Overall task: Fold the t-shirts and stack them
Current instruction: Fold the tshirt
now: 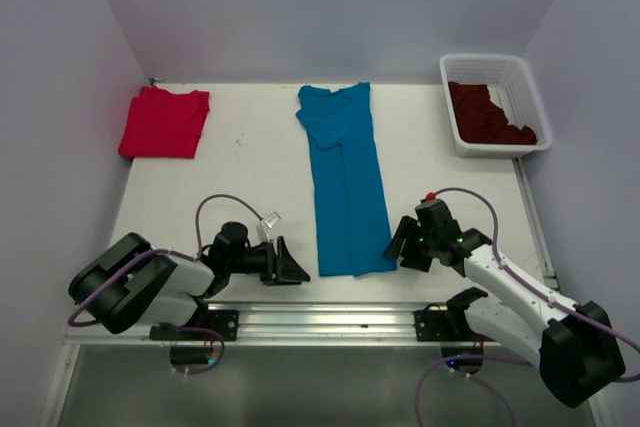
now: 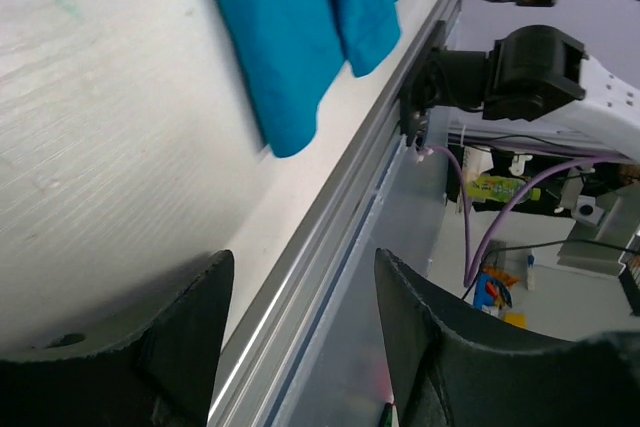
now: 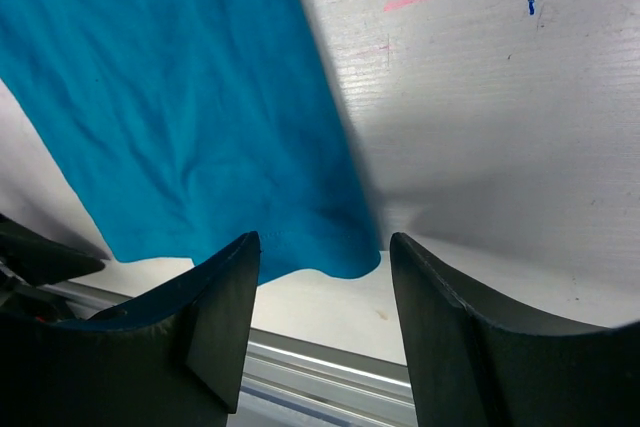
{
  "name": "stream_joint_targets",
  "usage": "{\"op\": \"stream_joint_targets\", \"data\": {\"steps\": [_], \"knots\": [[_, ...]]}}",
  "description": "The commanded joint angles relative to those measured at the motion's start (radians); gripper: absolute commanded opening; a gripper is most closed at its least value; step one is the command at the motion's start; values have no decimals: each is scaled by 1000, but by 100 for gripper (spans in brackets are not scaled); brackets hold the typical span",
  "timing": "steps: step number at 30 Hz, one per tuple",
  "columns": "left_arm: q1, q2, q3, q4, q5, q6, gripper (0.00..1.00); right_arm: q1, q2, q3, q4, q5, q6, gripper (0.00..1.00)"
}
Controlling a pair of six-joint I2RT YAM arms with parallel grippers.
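Note:
A teal blue t-shirt [image 1: 345,182] lies folded into a long strip down the middle of the table, collar at the far end. A bright red t-shirt [image 1: 163,122] lies folded at the far left. Dark maroon t-shirts [image 1: 490,117] sit bunched in the basket. My left gripper [image 1: 291,266] is low beside the teal shirt's near left corner, open and empty [image 2: 305,327], with the teal hem [image 2: 300,37] ahead of it. My right gripper [image 1: 402,243] is by the near right corner, open [image 3: 325,287], with the teal hem corner [image 3: 345,257] just beyond its fingertips.
A white lattice basket [image 1: 520,87] stands at the back right. A metal rail [image 1: 330,317] runs along the table's near edge, close under both grippers. Walls close in the left, back and right sides. The right arm [image 2: 530,67] shows in the left wrist view.

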Motion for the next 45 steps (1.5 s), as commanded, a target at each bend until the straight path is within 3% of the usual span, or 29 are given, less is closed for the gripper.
{"op": "stream_joint_targets", "data": {"steps": [1,8,23,32,38,42,45], "knots": [[-22,71,-2,81,-48,-4,62,-4,-25,0,12,-24,20,58],[-64,232,33,182,-106,-30,59,-7,-38,2,0,-18,15,55],[-141,370,222,69,-227,-19,59,-10,-36,3,-9,-18,17,51],[-144,385,193,86,-239,-44,56,-9,25,-4,-75,16,34,50],[-150,385,198,90,-247,-53,54,-10,47,-63,-29,-10,52,49],[-154,410,198,118,-244,-62,50,-10,34,-81,-17,-14,66,42],[-157,430,198,142,-236,-67,42,-10,39,-81,-16,-14,66,30]]}}
